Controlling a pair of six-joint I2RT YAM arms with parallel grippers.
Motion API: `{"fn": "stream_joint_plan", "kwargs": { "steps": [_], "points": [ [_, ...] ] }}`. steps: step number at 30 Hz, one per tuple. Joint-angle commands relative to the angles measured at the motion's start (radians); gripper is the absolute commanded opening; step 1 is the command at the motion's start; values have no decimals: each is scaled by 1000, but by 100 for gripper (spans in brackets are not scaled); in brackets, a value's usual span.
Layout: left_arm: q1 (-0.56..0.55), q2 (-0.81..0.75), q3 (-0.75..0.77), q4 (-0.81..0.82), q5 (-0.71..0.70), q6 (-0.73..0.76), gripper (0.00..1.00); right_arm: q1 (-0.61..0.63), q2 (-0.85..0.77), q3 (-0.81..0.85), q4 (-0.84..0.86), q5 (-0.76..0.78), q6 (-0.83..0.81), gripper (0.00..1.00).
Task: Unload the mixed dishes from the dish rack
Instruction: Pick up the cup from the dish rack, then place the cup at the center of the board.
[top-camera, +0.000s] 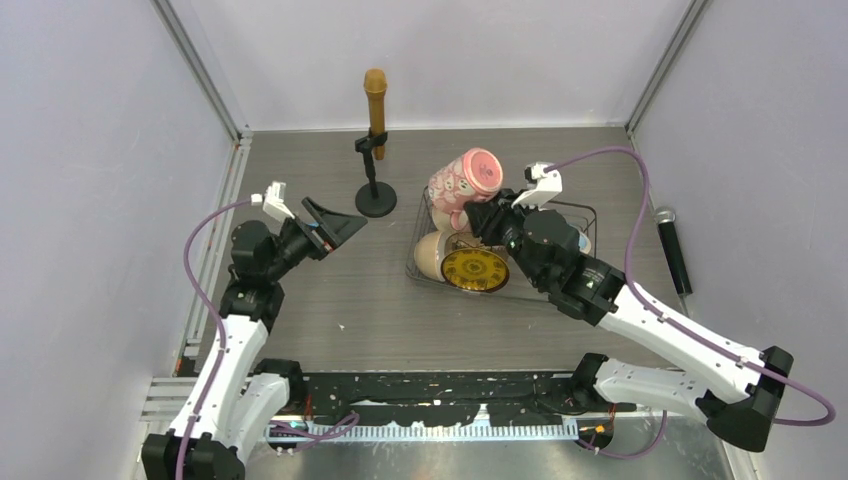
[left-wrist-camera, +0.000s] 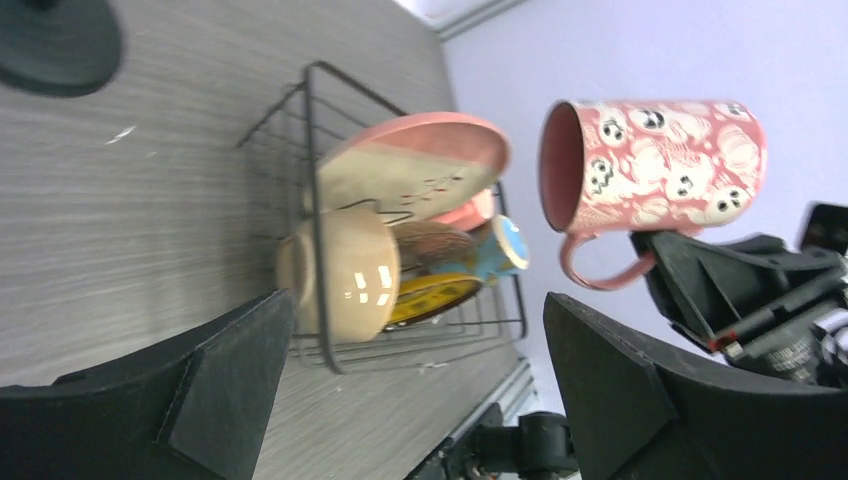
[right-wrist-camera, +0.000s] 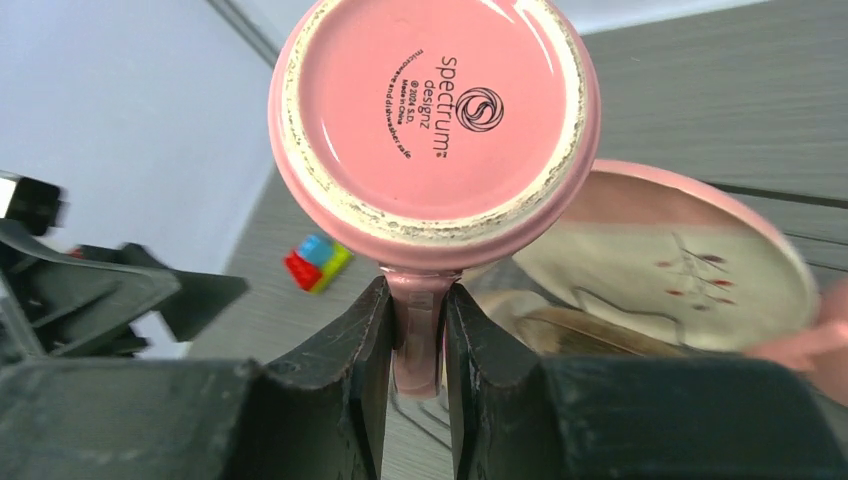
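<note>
My right gripper (top-camera: 480, 216) is shut on the handle of a pink patterned mug (top-camera: 465, 177) and holds it on its side above the black wire dish rack (top-camera: 591, 213). In the right wrist view the fingers (right-wrist-camera: 415, 300) pinch the handle under the mug's base (right-wrist-camera: 435, 110). The rack (left-wrist-camera: 312, 150) holds a cream bowl (left-wrist-camera: 350, 275), a brownish bowl (left-wrist-camera: 430, 245), a small yellow plate (left-wrist-camera: 435, 297) and a large pink-and-cream plate (left-wrist-camera: 410, 160). My left gripper (top-camera: 335, 225) is open and empty left of the rack, facing it (left-wrist-camera: 415, 320). The mug (left-wrist-camera: 655, 160) hangs clear above the rack.
A microphone stand with a round black base (top-camera: 376, 200) stands just left of the rack's far corner. A black microphone (top-camera: 673, 248) lies to the right. Small coloured toy blocks (right-wrist-camera: 318, 262) lie on the table. Walls enclose the left, back and right.
</note>
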Motion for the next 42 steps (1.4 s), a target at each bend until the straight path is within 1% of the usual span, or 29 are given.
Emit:
{"fn": "stream_joint_plan", "kwargs": {
  "steps": [1,4,10,13,19,23,26,28,33,42],
  "points": [
    [-17,-6,-22,368,136,-141,99,1,-16,-7,432,-78,99,0],
    [-54,-4,-12,410,87,-149,99,1,5,-76,626,-102,158,0],
    [-194,62,12,577,44,-153,99,1,97,-115,865,-204,301,0],
    [-234,97,18,614,21,-137,99,1,140,-144,1003,-234,351,0],
    [-269,155,33,642,36,-122,96,1,182,-163,1110,-271,427,0],
    [-286,172,37,668,12,-127,93,1,210,-172,1145,-307,487,1],
    [-288,173,33,698,1,-140,86,1,223,-210,1188,-308,528,0],
    [-293,172,25,726,-6,-151,82,1,230,-240,1260,-289,548,0],
    [-304,191,11,800,-13,-179,78,1,279,-264,1346,-294,611,0],
    [-310,244,-4,913,8,-230,66,1,395,-268,1536,-332,733,0]
  ]
}}
